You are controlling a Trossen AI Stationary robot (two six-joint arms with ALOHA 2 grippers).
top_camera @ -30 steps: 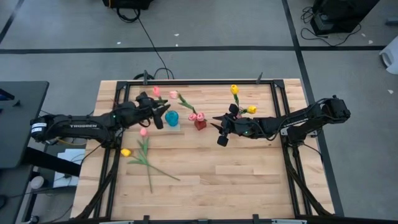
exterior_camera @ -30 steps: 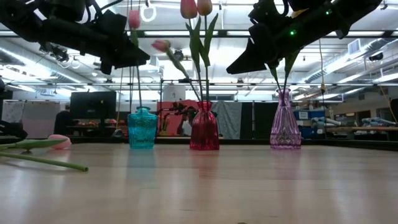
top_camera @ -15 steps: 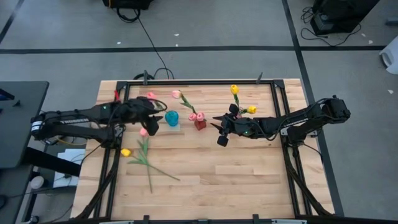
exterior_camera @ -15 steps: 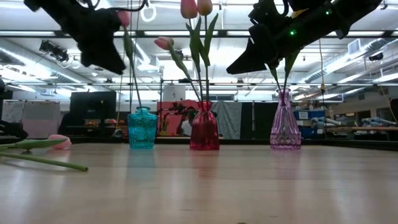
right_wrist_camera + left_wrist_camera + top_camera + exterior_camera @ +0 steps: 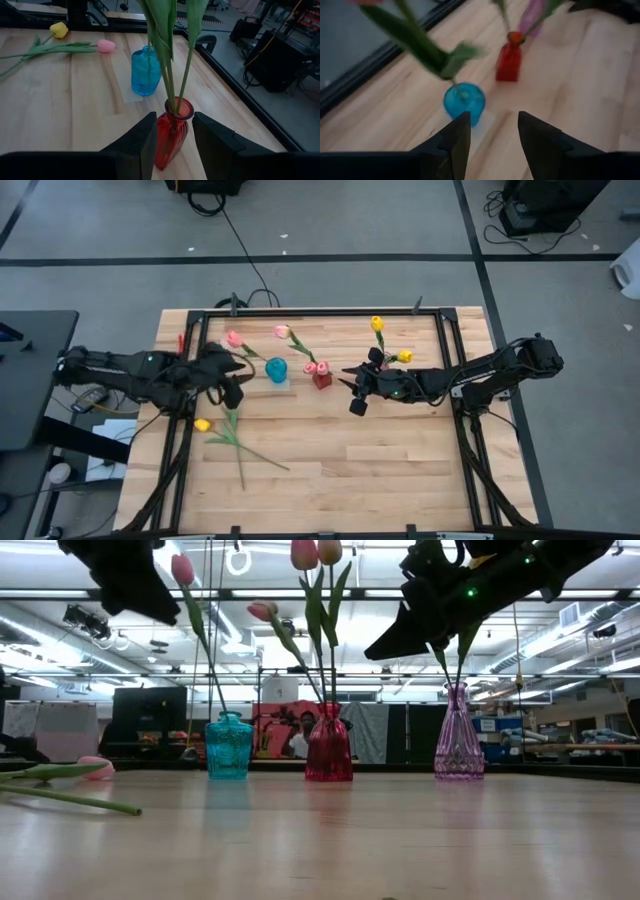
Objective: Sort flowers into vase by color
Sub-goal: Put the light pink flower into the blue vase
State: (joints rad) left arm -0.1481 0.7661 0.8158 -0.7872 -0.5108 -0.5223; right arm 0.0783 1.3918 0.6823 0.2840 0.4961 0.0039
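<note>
A blue vase (image 5: 276,369) holds one pink tulip (image 5: 233,338) that leans toward the far left. Its stem sticks into the vase mouth (image 5: 464,100). My left gripper (image 5: 234,389) is open and empty, left of the blue vase and high up in the low view (image 5: 120,580). The red vase (image 5: 322,379) holds three pink tulips. Two yellow tulips (image 5: 377,323) stand in the purple vase (image 5: 458,735). My right gripper (image 5: 352,388) hovers open, right of the red vase (image 5: 172,132). A yellow tulip (image 5: 203,424) and a pink one (image 5: 106,46) lie flat on the table.
The three vases stand in a row across the table's far half (image 5: 329,745). The loose tulips' long stems (image 5: 240,448) spread over the near left boards. A black frame rail (image 5: 300,311) runs along the far edge. Bare wood lies in the near right part.
My left gripper has let go of the pink tulip and drawn back from the blue vase toward the table's left edge. The tulip now stands free in the vase, and its head has swung toward the left. The right arm has kept still.
</note>
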